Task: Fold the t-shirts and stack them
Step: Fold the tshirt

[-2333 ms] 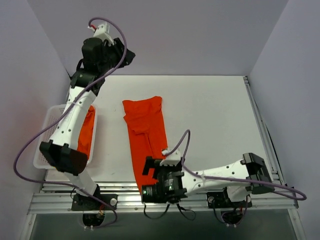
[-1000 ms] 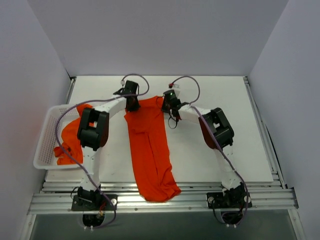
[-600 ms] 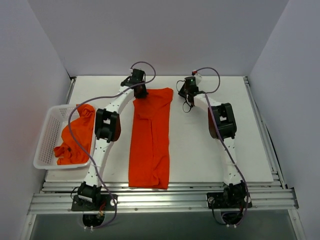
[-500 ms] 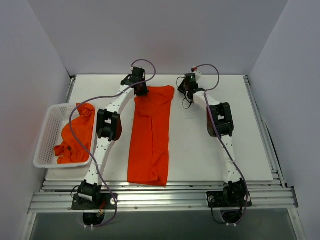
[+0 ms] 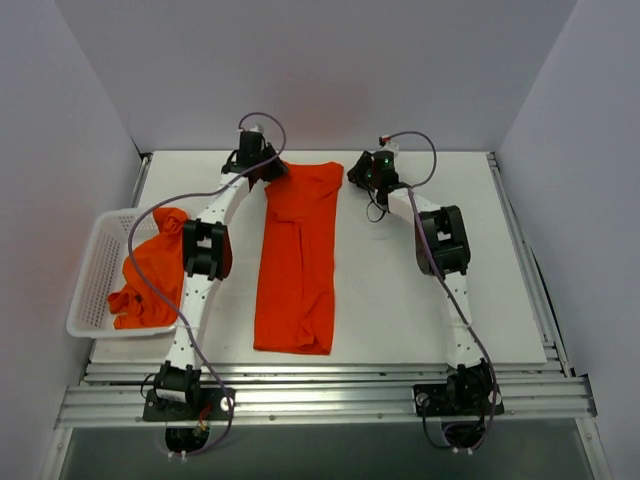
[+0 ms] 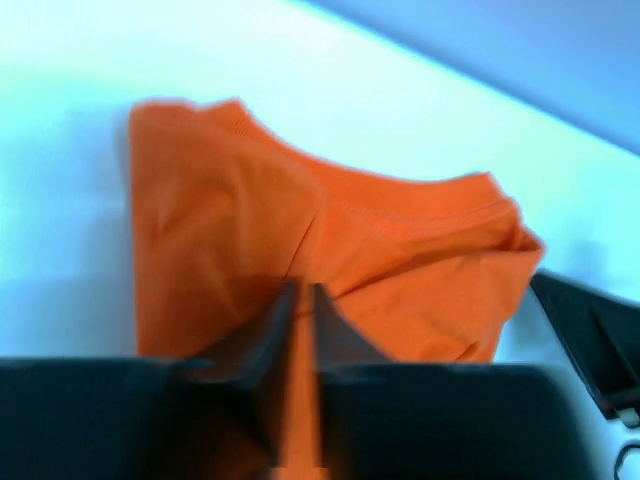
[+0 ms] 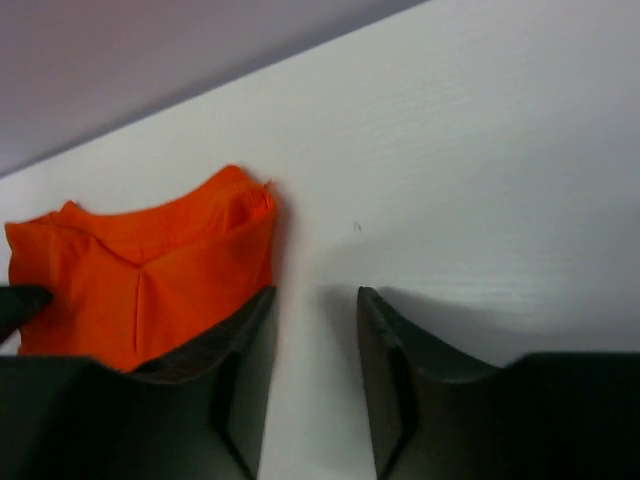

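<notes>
Right pincer (image 7: 315, 300) stands spread over bare table, gripping nothing, with the shirt's (image 5: 298, 260) far corner just beside one finger. Left pincer (image 6: 303, 290) shows only a slit with orange cloth behind it; I cannot tell whether it pinches fabric. From both pincers the shirt runs back toward the bases as a long folded strip. If cloth is caught in that slit, lifting would likely drag the collar end and rumple the strip. Half a second ago the strip reached nearer the bases.
</notes>
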`<state>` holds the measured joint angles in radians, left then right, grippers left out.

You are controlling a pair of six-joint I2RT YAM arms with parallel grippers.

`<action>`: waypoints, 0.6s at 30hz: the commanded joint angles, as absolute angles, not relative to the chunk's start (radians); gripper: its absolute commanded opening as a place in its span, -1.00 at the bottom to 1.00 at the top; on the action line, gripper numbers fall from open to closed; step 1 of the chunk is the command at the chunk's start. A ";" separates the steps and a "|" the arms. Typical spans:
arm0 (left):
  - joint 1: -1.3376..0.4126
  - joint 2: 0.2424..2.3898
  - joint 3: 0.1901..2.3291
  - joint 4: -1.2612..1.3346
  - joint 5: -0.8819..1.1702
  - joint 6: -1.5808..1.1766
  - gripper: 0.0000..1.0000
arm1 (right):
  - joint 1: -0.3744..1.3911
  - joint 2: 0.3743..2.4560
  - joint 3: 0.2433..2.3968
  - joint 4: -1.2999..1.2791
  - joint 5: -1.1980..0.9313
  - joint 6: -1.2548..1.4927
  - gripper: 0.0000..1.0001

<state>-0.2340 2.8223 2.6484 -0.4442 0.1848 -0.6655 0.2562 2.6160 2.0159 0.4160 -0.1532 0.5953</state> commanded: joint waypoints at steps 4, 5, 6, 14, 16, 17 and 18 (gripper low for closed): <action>-0.236 2.605 2.619 -0.048 0.295 -0.736 0.23 | 0.285 2.228 1.691 0.618 -0.031 0.503 0.55; -0.239 2.588 2.619 -0.026 0.302 -0.738 0.31 | 0.288 2.195 1.618 0.621 -0.006 0.489 0.64; -0.239 2.553 2.620 0.018 0.308 -0.745 0.37 | 0.293 2.159 1.580 0.629 0.026 0.486 0.66; -0.258 2.134 2.236 -0.247 0.147 -0.576 0.29 | 0.354 1.735 1.189 0.594 0.171 0.509 0.65; -0.294 1.920 1.946 -0.325 0.039 -0.520 0.27 | 0.403 1.599 1.079 0.545 0.259 0.500 0.59; -0.308 1.778 1.843 -0.345 -0.048 -0.519 0.27 | 0.473 1.553 1.043 0.529 0.334 0.489 0.59; -0.339 1.710 1.739 -0.344 -0.084 -0.528 0.27 | 0.523 1.464 0.987 0.484 0.383 0.491 0.60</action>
